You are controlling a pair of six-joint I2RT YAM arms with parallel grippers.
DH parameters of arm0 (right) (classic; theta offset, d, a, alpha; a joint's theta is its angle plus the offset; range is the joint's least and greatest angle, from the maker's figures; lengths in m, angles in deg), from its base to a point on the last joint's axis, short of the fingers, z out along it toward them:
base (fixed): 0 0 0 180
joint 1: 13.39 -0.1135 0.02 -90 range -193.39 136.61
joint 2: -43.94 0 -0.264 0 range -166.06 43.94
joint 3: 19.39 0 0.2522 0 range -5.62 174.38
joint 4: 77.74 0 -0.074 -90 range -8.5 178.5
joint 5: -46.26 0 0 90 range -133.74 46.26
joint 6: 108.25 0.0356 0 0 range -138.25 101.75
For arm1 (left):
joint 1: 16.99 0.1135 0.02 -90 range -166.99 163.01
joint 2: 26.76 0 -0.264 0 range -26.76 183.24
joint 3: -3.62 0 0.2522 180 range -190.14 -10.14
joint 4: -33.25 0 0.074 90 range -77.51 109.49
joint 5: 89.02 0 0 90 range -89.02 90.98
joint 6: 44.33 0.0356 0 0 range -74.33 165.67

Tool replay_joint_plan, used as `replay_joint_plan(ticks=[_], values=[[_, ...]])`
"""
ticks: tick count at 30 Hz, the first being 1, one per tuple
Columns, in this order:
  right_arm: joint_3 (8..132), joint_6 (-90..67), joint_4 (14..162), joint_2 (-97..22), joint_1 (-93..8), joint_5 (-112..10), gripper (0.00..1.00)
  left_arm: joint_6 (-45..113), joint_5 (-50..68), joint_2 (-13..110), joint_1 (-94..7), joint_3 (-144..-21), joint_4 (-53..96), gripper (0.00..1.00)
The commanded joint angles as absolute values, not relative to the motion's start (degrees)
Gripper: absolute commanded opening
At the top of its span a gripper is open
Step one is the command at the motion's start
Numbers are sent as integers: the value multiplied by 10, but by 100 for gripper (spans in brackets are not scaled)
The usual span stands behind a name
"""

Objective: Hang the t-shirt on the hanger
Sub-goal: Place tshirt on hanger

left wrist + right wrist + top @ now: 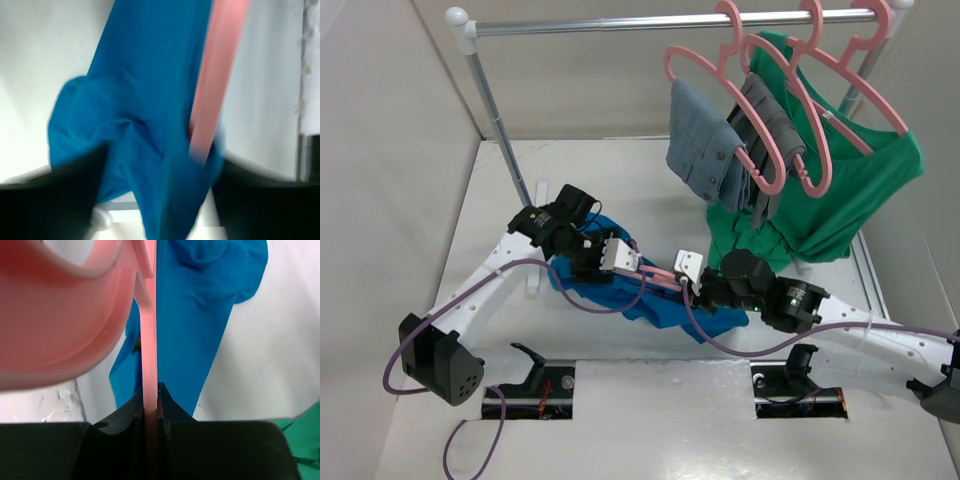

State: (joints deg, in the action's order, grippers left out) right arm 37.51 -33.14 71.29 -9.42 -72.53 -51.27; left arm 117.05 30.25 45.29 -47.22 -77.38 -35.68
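While the right gripper has its jaws pinched on the hanger mid-frame, the left gripper sits on the t-shirt left of centre, jaws open.

left fingers spread, right fingers pinched shut

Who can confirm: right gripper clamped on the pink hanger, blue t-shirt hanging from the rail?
Not quite. The right gripper is clamped on the pink hanger, but the blue t-shirt is crumpled down on the table, not hanging from the rail. The top view shows it.
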Motion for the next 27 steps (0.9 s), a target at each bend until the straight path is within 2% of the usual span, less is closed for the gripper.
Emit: replay_joint_plan(ticks=[1, 2, 9, 12, 15, 21, 27], values=[[413, -313, 731, -76, -723, -506, 0, 1124, 304, 450, -467, -783, -347, 84], [423, -313, 724, -76, -723, -506, 0, 1103, 304, 450, -467, -790, -322, 100], [522, -294, 682, -85, -723, -471, 0, 885, 174, 392, -467, -749, -100, 100], [566, -288, 665, -85, -723, -464, 0, 864, 127, 384, -467, -712, -69, 100], [596, -274, 639, -91, -723, -445, 0, 777, 87, 373, -467, -706, -42, 100], [609, -205, 602, -116, -723, -352, 0, 596, 86, 291, -456, -703, 58, 100], [668, -171, 602, -170, -723, -276, 0, 524, 28, 205, -456, -652, 144, 100]])
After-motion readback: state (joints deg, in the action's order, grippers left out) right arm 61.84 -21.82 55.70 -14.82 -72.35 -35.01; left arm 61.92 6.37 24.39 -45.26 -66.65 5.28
